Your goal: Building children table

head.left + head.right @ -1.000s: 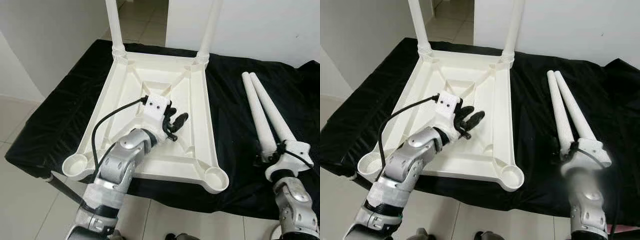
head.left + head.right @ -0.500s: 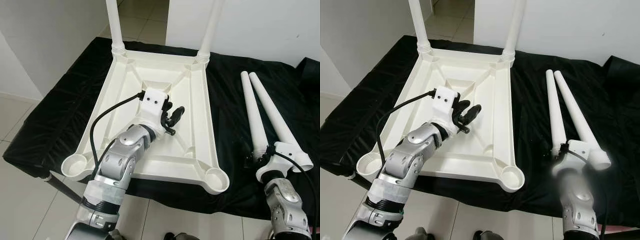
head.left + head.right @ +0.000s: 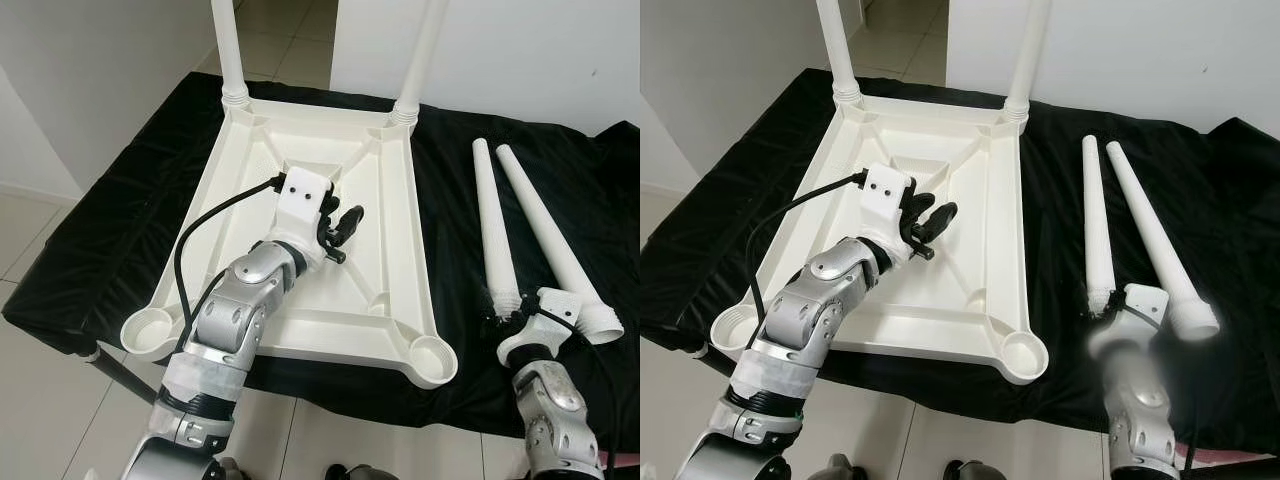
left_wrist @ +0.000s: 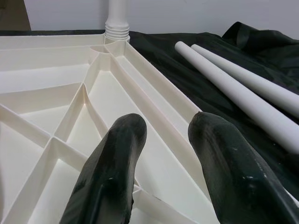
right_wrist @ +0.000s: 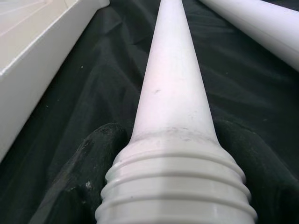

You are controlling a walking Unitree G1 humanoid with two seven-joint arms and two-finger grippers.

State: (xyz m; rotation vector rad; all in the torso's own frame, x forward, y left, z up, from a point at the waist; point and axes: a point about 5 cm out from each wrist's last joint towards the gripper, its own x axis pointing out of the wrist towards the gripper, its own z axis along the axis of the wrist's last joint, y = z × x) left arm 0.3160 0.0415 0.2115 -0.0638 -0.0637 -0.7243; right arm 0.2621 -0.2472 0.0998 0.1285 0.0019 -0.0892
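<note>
Claws first: the right claw (image 5: 175, 196) grips the ribbed, threaded end of a loose white leg (image 3: 1098, 225), a black finger on either side, down at the near edge of the black-draped tabletop (image 3: 120, 215). A second loose leg (image 3: 1152, 240) lies just beside it. Over on the left, the left claw (image 3: 340, 225) hovers spread and empty above the ribbed underside of the upturned white table (image 3: 385, 200), whose two far legs (image 3: 228, 45) stand fitted.
</note>
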